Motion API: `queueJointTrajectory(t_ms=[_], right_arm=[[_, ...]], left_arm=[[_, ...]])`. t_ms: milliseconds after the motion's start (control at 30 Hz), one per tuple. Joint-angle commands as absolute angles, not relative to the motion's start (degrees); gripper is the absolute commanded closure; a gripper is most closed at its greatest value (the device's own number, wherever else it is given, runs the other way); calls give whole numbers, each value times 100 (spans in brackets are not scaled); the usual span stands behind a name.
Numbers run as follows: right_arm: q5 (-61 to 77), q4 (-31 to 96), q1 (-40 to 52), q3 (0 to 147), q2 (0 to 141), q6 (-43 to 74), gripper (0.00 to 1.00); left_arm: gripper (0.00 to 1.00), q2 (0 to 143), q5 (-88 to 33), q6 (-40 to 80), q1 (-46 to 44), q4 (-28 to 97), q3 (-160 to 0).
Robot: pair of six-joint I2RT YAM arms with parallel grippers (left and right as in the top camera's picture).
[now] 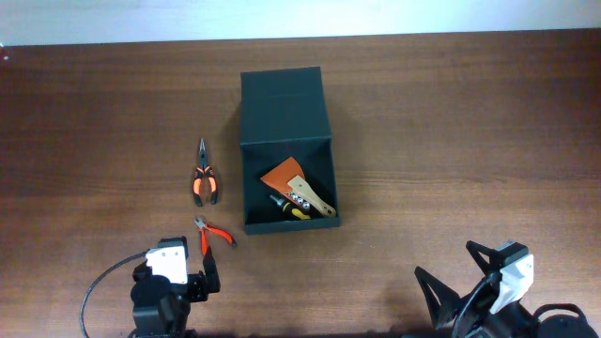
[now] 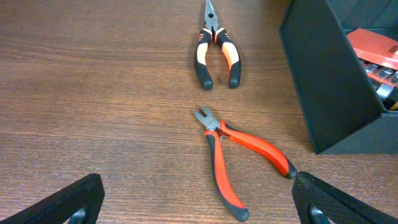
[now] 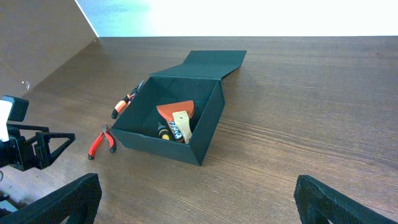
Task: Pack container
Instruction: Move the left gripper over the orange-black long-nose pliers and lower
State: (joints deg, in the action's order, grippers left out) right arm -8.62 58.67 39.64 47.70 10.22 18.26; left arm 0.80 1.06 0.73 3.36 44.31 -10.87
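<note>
The container (image 1: 282,108) is a dark green box, open, with its flap lid laid flat behind it; the wrist views show its side wall (image 2: 329,93) and front wall (image 3: 155,146). Inside lie an orange scraper with a wooden handle (image 1: 286,178) (image 3: 175,112) and a black-and-yellow screwdriver (image 1: 286,207). Left of the box lie orange-and-black needle-nose pliers (image 1: 205,178) (image 2: 214,46) and red cutters (image 1: 214,235) (image 2: 233,155). My left gripper (image 1: 178,274) (image 2: 196,193) stands open just short of the cutters' handles, holding nothing. My right gripper (image 1: 454,268) (image 3: 198,186) is open over bare wood, well short of the box.
The brown wooden table (image 1: 470,141) runs to a pale wall at the back. My left arm (image 3: 25,149) shows at the left of the right wrist view. Bare wood lies right of the box and along the front edge.
</note>
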Motion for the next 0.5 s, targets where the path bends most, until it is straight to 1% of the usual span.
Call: queueJointTrajectory(t_ms=[0,200,400,467], right_arm=[[-972,5850,3979,4729,985,1894,1],[-972,5850,3979,4729,985,1894,1],[-972,5850,3979,4729,985,1894,1],[-972,5850,3979,4729,985,1894,1]], left_arm=[[1,167,-36,132,353,4412,-1498],[1,947,-421,132,353,4414,-2921],[1,2097,-1422,154,202,4414,-4237],[1,2558,-1527,252,80,4418,-4619]])
